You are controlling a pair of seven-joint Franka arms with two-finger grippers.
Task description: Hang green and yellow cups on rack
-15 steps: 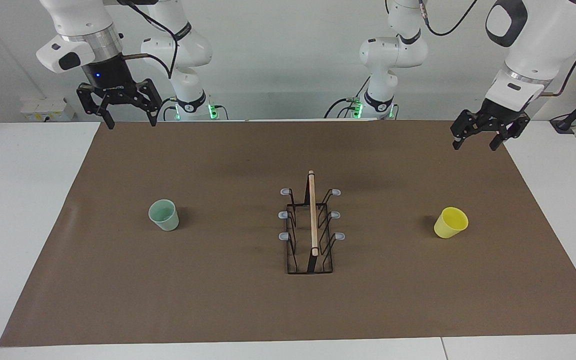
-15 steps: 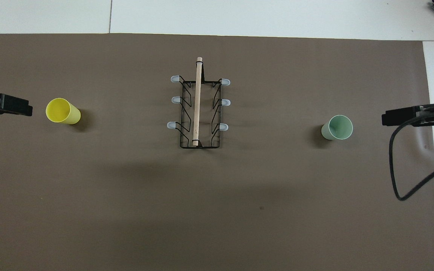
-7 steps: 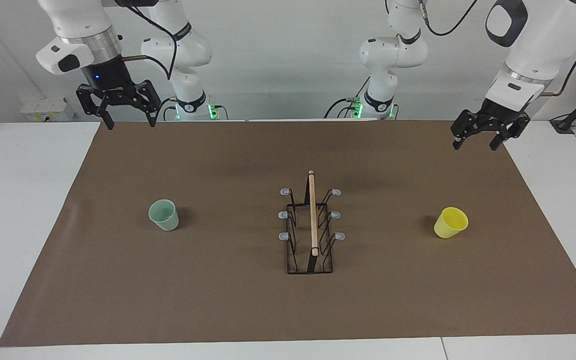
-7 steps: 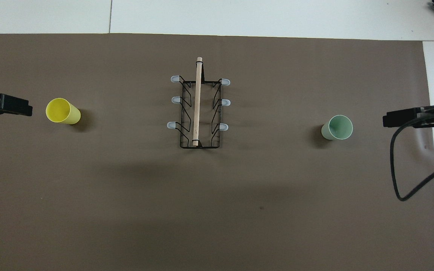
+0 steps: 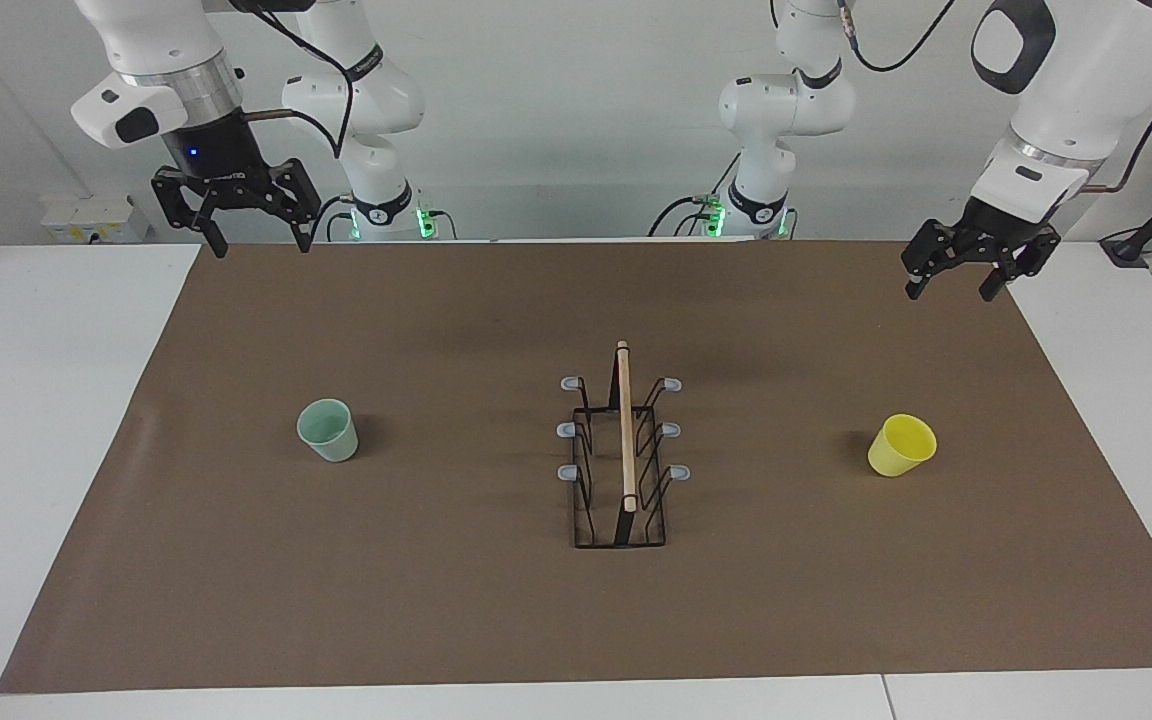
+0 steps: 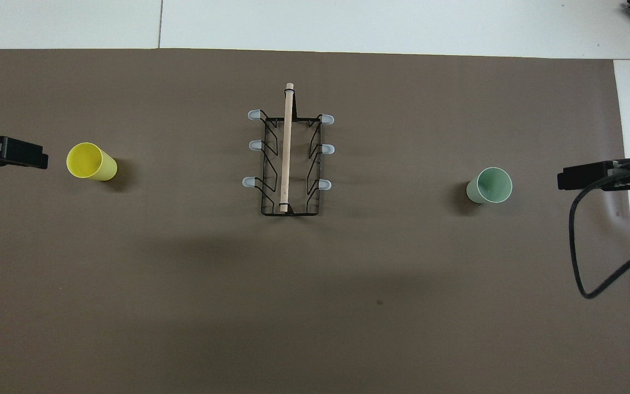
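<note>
The pale green cup [image 5: 328, 430] stands mouth up on the brown mat toward the right arm's end; it also shows in the overhead view [image 6: 490, 185]. The yellow cup [image 5: 902, 445] stands mouth up toward the left arm's end, also seen from overhead [image 6: 91, 161]. The black wire rack [image 5: 624, 460] with its wooden rod and grey-tipped prongs stands between them [image 6: 287, 158]; nothing hangs on it. My right gripper [image 5: 256, 243] is open and empty, high over the mat's end, apart from the green cup. My left gripper [image 5: 951, 288] is open and empty, raised over its end.
The brown mat [image 5: 456, 600] covers most of the white table [image 5: 46, 400]. A black cable [image 6: 583, 262] loops down from the right arm over the mat's edge. Both arm bases stand at the table's edge.
The right gripper has barely moved. The left gripper, both cups and the rack have not moved.
</note>
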